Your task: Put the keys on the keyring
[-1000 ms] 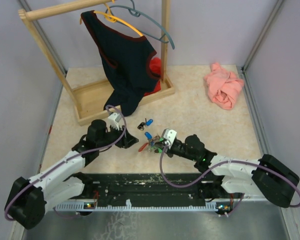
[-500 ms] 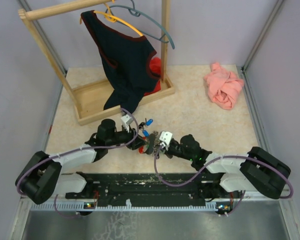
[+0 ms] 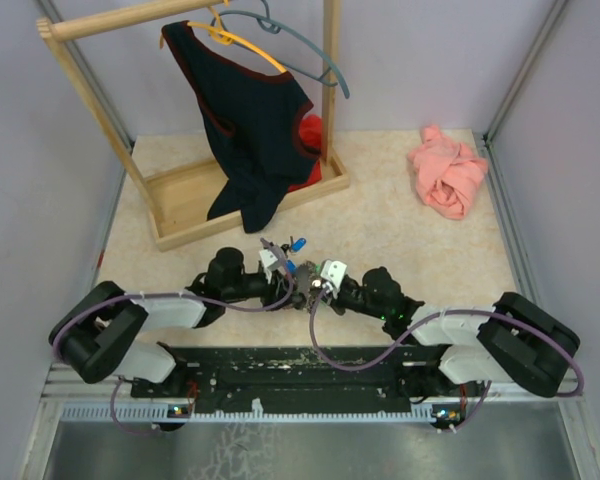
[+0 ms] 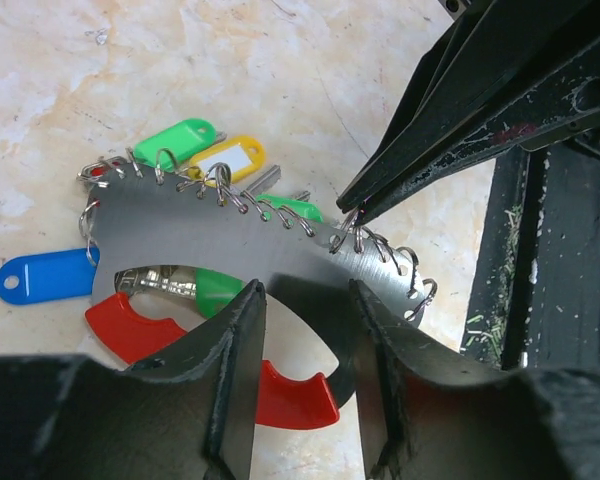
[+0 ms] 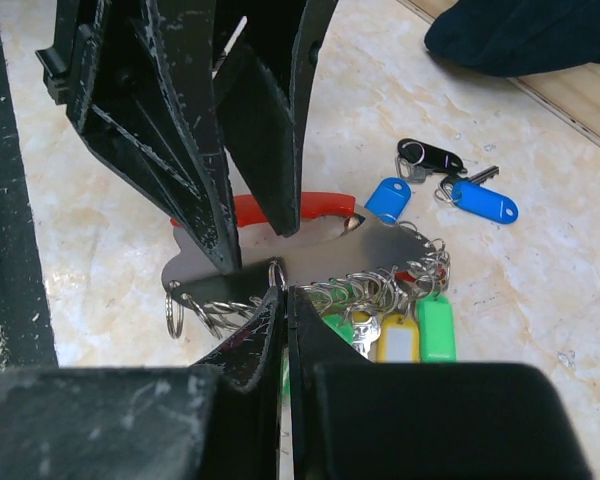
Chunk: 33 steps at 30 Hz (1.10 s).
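Right gripper (image 5: 283, 300) pinched shut on a small ring (image 5: 277, 272) of the key holder (image 5: 370, 255); left gripper (image 4: 305, 330) open around its edge. Best closed firmly before threading loose keys (image 5: 477, 200).

The key holder plate (image 4: 210, 225) is dull brushed metal with thin shiny wire rings (image 4: 358, 238). Key tags (image 4: 40, 275) are glossy plastic. The fingers (image 5: 195, 140) look like scuffed matt black plastic, and the counter (image 4: 70, 80) is smooth, marbled beige.
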Available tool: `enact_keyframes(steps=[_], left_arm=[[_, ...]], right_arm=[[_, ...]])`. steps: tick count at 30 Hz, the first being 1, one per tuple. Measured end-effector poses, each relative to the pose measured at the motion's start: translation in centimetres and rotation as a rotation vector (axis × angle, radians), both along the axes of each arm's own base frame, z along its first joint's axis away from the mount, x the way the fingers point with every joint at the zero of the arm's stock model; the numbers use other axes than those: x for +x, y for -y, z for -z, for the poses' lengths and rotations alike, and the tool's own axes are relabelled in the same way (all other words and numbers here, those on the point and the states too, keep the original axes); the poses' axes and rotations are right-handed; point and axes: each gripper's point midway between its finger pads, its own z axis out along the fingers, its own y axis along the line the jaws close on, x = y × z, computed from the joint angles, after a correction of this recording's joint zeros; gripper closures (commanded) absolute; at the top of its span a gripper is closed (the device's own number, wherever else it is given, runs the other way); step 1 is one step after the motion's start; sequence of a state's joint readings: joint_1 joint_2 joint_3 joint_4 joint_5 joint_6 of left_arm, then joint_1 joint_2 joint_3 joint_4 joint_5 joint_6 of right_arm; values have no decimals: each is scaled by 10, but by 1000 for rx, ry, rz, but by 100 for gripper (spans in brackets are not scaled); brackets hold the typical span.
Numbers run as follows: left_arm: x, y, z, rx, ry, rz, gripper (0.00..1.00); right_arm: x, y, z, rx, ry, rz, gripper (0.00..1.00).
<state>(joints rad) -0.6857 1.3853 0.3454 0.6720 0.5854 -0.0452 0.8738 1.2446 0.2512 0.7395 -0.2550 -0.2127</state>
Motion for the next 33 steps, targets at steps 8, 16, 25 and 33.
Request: enact_keyframes(steps=[8,16,25,33], left_arm=[[5,7,1,5,59,31,62],[-1,13,-1,-12,88,94,66],[-2,18,4,5,101,126,81],[-5,22,6,10,94,159,99]], right_arm=[[-3,-1,10,-21,-25,-19,100],[-3,-5,12,-26,-35,-35,100],[-2,-7,12,-31,-40,-45,100],[-1,-5,14,-44,-57,-43,100]])
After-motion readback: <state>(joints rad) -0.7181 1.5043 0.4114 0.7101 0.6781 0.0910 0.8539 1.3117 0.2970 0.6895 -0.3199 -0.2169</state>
